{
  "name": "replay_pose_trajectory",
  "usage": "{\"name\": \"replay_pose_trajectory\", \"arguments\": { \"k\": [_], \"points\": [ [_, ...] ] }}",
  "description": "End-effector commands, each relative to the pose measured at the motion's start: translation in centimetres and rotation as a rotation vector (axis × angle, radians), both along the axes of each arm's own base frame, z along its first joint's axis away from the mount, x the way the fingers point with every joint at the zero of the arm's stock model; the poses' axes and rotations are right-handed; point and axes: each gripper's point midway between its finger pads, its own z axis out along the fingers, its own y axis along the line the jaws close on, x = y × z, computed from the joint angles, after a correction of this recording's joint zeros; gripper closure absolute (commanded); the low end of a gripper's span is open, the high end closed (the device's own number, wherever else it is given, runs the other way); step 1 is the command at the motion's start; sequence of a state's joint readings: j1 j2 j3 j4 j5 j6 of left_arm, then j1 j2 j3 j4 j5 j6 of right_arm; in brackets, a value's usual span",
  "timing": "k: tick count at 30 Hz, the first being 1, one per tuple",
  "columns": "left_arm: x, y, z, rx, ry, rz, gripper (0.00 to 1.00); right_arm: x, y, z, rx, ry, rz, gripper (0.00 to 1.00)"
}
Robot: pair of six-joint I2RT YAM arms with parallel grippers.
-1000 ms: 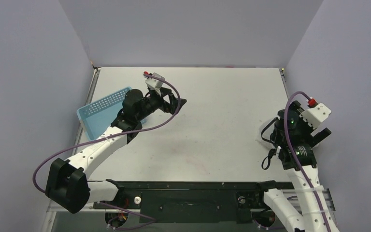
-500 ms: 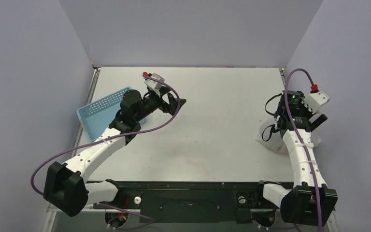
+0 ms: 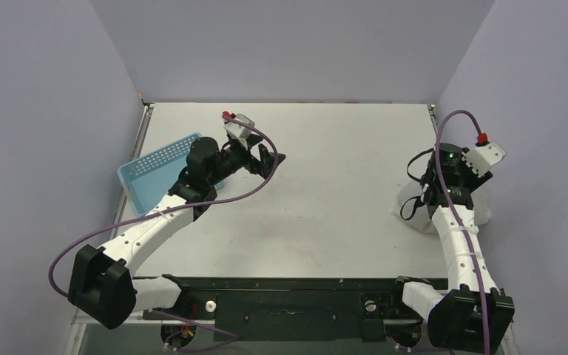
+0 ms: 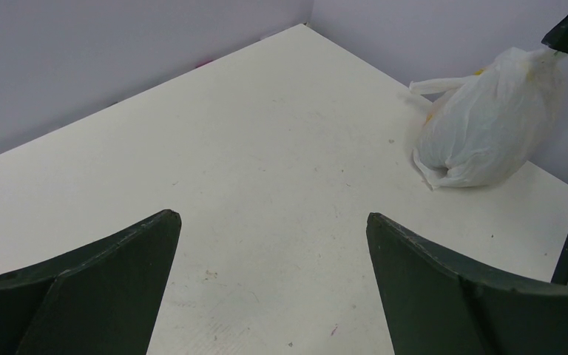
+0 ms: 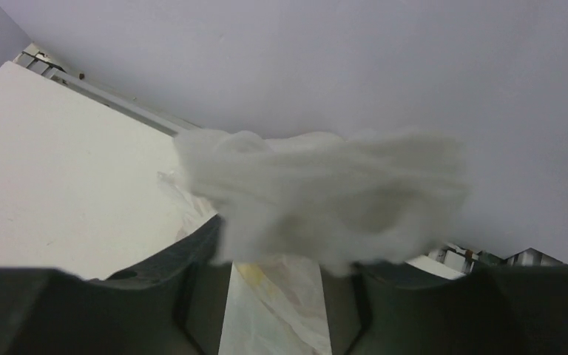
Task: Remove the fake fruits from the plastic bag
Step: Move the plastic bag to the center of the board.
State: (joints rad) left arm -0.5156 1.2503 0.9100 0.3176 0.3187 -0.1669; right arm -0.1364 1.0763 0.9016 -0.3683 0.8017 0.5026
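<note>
- the right tool (image 5: 277,255) is clenching a bunched fold of the plastic bag (image 4: 488,126); crinkled white film is filling the gap between its fingers (image 5: 163,272).
- the bag's bulk is sitting directly below this tool on the bench (image 4: 251,133), with its neck drawn up to the tool tips, so its long axis is running roughly upright.
- the fake fruits are staying out of sight inside; faint yellowish tints are showing through the film, and i cannot tell fruit from print.
- the left tool (image 4: 270,222) is hanging released, jaws wide, with the bag ahead of it and to its right, well apart.
- the right arm is much the nearer; the coming move is likely turning on where the bag's mouth is lying relative to that tool, which i cannot tell.
</note>
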Motion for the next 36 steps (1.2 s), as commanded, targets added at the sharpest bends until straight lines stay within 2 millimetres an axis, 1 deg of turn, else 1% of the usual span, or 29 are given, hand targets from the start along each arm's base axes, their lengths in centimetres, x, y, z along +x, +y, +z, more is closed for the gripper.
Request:
{"name": "replay_pose_trajectory", "arguments": {
  "k": [1,2,3,4,5,6,7,9,12,14,16,17,18,19,20,21,22,23,24,25,26,28,31,34,36],
  "points": [
    [-0.1,-0.8,1.1,0.001,-0.046,-0.044,0.03,0.1,0.0,1.0,-0.002,-0.073,0.016,0.65],
    [-0.1,-0.7,1.1,0.003,-0.046,-0.044,0.03,0.2,0.0,1.2,-0.002,-0.074,0.019,0.68],
    [0.0,-0.7,1.0,0.009,-0.049,-0.04,0.03,0.3,0.2,1.2,0.004,-0.074,0.031,0.77],
    [-0.1,-0.7,0.9,0.012,-0.052,-0.04,0.03,0.6,0.3,1.5,0.008,-0.077,0.042,0.82],
    [0.0,-0.5,0.8,0.019,-0.059,-0.034,0.03,0.9,0.5,1.4,0.017,-0.077,0.055,0.9],
    [0.0,-0.4,0.8,0.023,-0.063,-0.025,0.03,1.1,0.5,1.6,0.021,-0.082,0.06,0.93],
    [0.1,-0.3,0.7,0.037,-0.071,-0.016,0.03,1.4,0.6,1.3,0.029,-0.078,0.067,0.99],
    [0.1,0.0,0.4,0.067,-0.089,0.01,0.03,2.1,0.8,1.0,0.042,-0.071,0.081,1.0],
    [-0.2,-0.2,0.3,0.079,-0.102,0.012,0.03,3.0,1.5,0.4,0.075,-0.048,0.128,1.0],
    [-0.3,-0.6,0.2,0.074,-0.09,-0.006,0.03,3.4,2.5,0.3,0.086,-0.048,0.173,1.0],
    [-0.3,-0.9,-0.1,0.081,-0.068,-0.02,0.03,3.9,3.9,0.5,0.086,-0.062,0.234,1.0],
    [-0.4,-1.1,-0.2,0.082,-0.062,-0.027,0.03,4.4,5.1,0.7,0.085,-0.071,0.277,1.0],
    [-0.3,-1.3,-0.3,0.083,-0.055,-0.037,0.03,4.5,5.8,0.9,0.081,-0.071,0.312,1.0],
    [-0.3,-1.4,-0.5,0.088,-0.044,-0.041,0.03,5.0,7.3,1.2,0.077,-0.077,0.362,1.0],
    [-0.2,-1.6,-0.3,0.09,-0.044,-0.051,0.03,5.3,8.3,1.4,0.074,-0.075,0.407,1.0],
    [-0.2,-1.6,-0.6,0.099,-0.029,-0.053,0.04,5.8,10.1,1.6,0.075,-0.079,0.469,1.0],
    [-0.1,-1.6,-0.4,0.098,-0.028,-0.052,0.05,6.1,11.3,1.6,0.081,-0.075,0.524,1.0],
    [0.1,-1.5,-0.2,0.092,-0.027,-0.048,0.05,6.3,13.0,1.5,0.087,-0.072,0.58,1.0],
    [0.2,-1.5,-0.2,0.08,-0.016,-0.052,0.05,6.5,14.2,1.3,0.104,-0.067,0.628,1.0],
    [0.7,-1.2,0.0,0.066,-0.014,-0.044,0.05,6.6,15.7,0.9,0.119,-0.056,0.68,1.0],
    [0.6,-1.3,0.1,0.044,0.007,-0.057,0.05,6.7,17.0,0.4,0.147,-0.046,0.732,1.0],
    [1.0,-0.9,0.4,0.02,0.025,-0.061,0.07,6.5,19.7,-0.5,0.178,-0.014,0.84,1.0],
    [0.6,-1.0,0.3,0.023,0.016,-0.081,0.07,5.7,24.8,-0.8,0.217,0.009,1.049,1.0],
    [0.4,-1.1,0.3,0.026,0.005,-0.096,0.07,4.7,29.6,-0.4,0.268,-0.007,1.247,1.0],
    [0.4,-1.1,0.3,0.035,0.003,-0.095,0.07,4.0,32.0,0.0,0.3,-0.024,1.339,1.0]
  ]
}}
